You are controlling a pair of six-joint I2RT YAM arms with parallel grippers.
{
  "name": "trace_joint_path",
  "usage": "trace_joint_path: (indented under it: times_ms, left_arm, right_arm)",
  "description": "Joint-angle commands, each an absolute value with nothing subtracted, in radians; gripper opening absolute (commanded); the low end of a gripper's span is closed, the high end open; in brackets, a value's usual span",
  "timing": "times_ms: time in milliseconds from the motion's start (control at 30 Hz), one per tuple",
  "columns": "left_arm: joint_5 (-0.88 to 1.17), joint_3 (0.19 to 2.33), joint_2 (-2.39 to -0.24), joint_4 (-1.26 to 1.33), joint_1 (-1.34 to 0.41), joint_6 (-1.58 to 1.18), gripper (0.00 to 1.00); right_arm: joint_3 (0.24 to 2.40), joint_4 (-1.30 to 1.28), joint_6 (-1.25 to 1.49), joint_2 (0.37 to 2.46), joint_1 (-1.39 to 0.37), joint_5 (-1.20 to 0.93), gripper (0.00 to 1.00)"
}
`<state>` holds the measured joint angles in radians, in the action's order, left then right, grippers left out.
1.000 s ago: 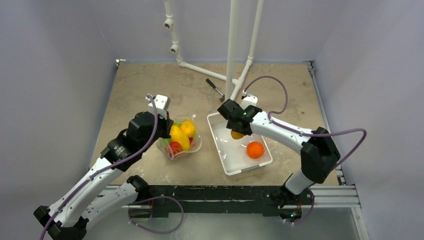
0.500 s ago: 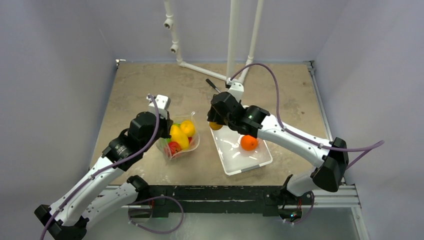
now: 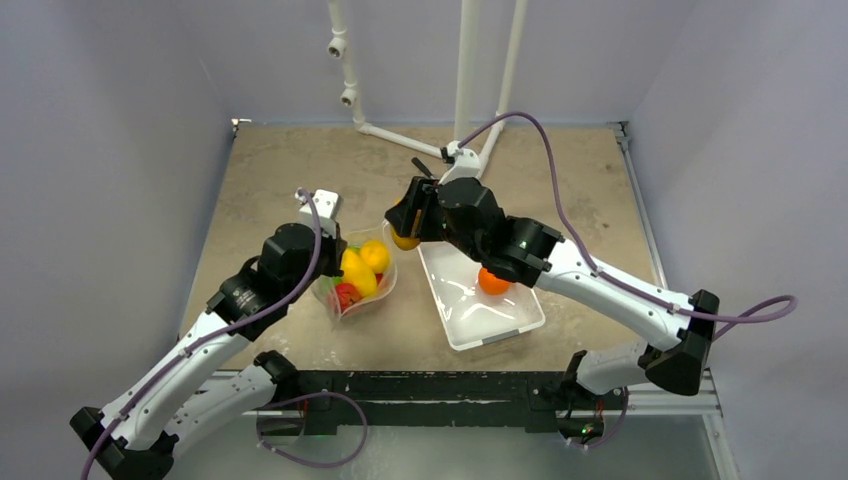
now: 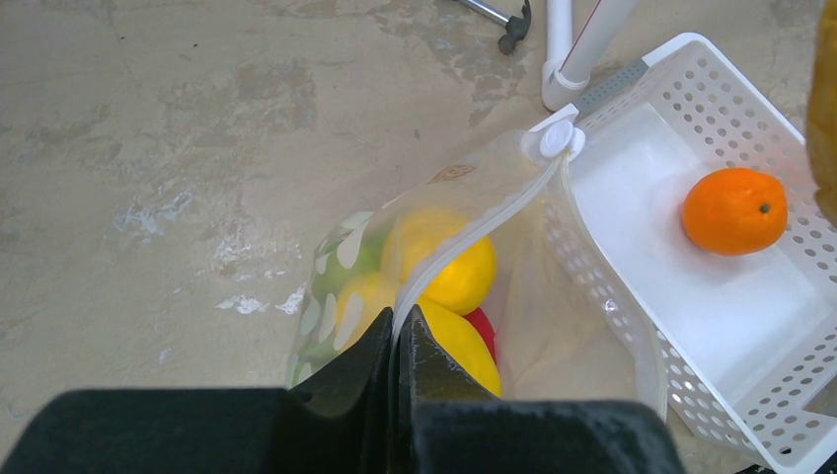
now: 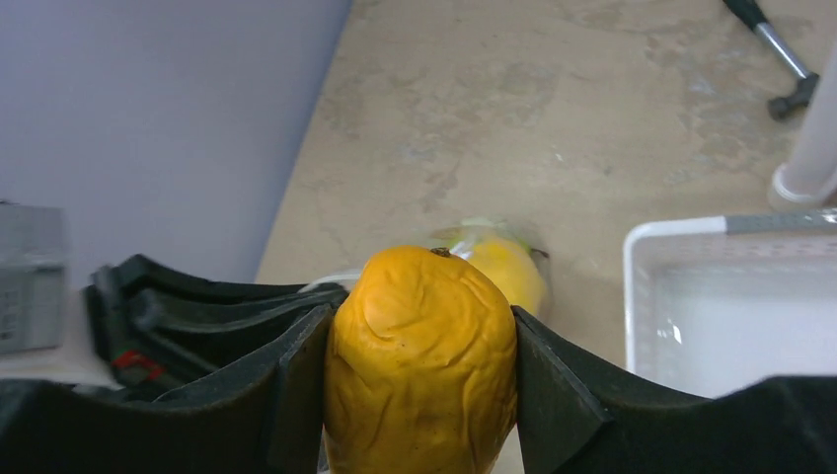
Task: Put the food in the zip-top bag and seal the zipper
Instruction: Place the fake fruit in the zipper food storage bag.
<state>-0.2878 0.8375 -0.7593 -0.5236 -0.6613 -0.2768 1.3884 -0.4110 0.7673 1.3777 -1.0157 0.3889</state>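
The left jaws are pinched tight on the zipper [image 4: 484, 229] of the one clear bag [image 4: 592, 336], and the bag's mouth stands open. The bag lies on the bench [image 4: 148, 148], just left of the one white tray [image 4: 691, 61]. Inside the bag I can see two yellow fruits [image 4: 449, 267], two red fruits [image 4: 481, 331] and one green fruit [image 4: 345, 262]. One orange [image 4: 734, 210] sits in the tray. The right jaws are closed around one big yellow fruit [image 5: 422, 365], up in the air near the bag's far right corner.
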Motion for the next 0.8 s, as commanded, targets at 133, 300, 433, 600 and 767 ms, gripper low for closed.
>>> trace_joint_path:
  times_ms: [133,300,433,600,767]
  left_arm:
    - [-0.291,0.839,-0.76,-0.472,-0.658,-0.276,0.0]
    - [-0.293,0.838,-0.762,-0.471,-0.659,-0.275,0.0]
    - [-0.294,0.838,-0.76,-0.47,-0.658,-0.273,0.0]
    - [-0.295,0.838,-0.758,-0.469,-0.658,-0.273,0.0]
    - [-0.287,0.838,-0.758,-0.465,-0.658,-0.272,0.0]
  right_arm:
    - [1.386,-0.252,0.684,1.387,-1.093,0.304,0.09]
    - [1.364,-0.227,0.673,1.41,-1.119,0.305,0.09]
    - [1.357,-0.212,0.67,1.427,-1.137,0.293,0.1]
    - [1.357,-0.203,0.677,1.468,-1.168,0.294,0.11]
    - [1.347,-0.177,0.683,1.496,-1.171,0.304,0.13]
